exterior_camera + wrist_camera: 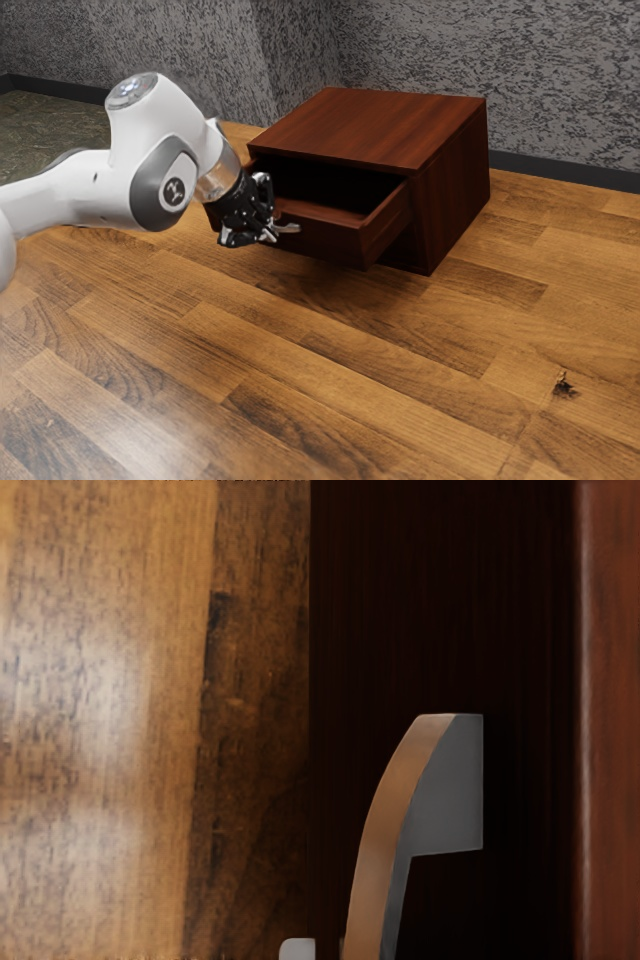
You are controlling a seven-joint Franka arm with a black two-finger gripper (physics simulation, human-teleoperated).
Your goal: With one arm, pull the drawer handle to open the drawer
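Grey handle (445,780) at the gripper (268,234), open or closed impossible to tell, on the drawer (335,238) partly out of the cabinet (400,125): probably rigid, smooth metal, best clasped mid-bar and drawn straight away from the cabinet.

The wooden floor (300,380) lies open in front of the cabinet (450,190), toward the exterior view's lower edge and right, where only a small dark speck (565,386) sits, well apart from everything. The partly open drawer (340,232) juts out toward the exterior view's left, with the pincer (268,232) at its grey handle (420,810), which stands off the dark panel. Above the drawer a dark gap opens under the cabinet's top; the wall (560,70) stands behind.
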